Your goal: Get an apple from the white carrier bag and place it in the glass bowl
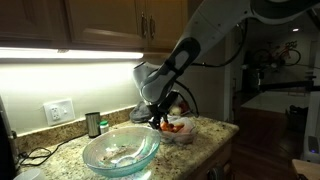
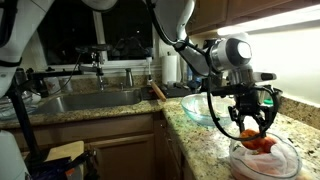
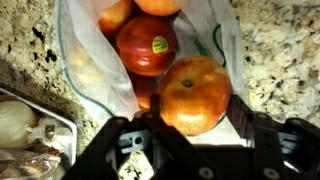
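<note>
Black fingers [image 3: 122,140] of the gripper [image 3: 192,125] were clasped around a round red-orange apple [image 3: 195,92] over the mouth of the white plastic carrier bag [image 3: 88,70], where a darker red apple with a sticker [image 3: 148,45] lay among others. That bag sat on the speckled granite worktop [image 3: 28,40]. In an exterior view the clear glass bowl [image 1: 120,152] stood near it, apart.

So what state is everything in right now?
Clear glass bowl: upright, no apple inside.
White plastic carrier bag: open, apples inside.
Round red-orange apple: at the bag's mouth.
Stickered red apple: lying in the bag.
Black robot gripper: straddling the red-orange apple, grip unclear.
</note>
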### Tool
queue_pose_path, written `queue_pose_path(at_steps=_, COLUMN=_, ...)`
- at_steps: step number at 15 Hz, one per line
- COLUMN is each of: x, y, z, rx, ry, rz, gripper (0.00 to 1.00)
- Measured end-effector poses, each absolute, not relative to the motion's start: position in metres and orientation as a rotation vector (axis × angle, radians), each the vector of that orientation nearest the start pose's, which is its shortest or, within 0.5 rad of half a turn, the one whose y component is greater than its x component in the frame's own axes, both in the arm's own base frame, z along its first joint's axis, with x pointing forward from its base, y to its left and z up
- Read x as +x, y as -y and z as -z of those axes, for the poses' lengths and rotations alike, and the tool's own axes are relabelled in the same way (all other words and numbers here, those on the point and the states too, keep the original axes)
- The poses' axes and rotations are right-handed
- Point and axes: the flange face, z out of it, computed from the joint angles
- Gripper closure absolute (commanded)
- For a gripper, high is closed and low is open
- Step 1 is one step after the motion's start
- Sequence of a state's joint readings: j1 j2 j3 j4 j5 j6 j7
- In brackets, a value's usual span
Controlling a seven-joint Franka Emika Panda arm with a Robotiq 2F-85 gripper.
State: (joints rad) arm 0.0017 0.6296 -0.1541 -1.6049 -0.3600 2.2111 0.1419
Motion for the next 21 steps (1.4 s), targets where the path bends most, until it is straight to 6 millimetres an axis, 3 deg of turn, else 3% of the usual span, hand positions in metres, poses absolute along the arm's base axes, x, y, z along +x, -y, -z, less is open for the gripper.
queue_pose_path(at_steps=8, x=0.686, y=0.104, z=-0.307, rx=-3.539, ry=-0.084, rz=0.036, gripper=0.57)
queue_pose_path(at_steps=21, x=0.678, y=0.079, z=-0.349, rx=-3.559, ry=0.012, rz=0.131, gripper=0.57)
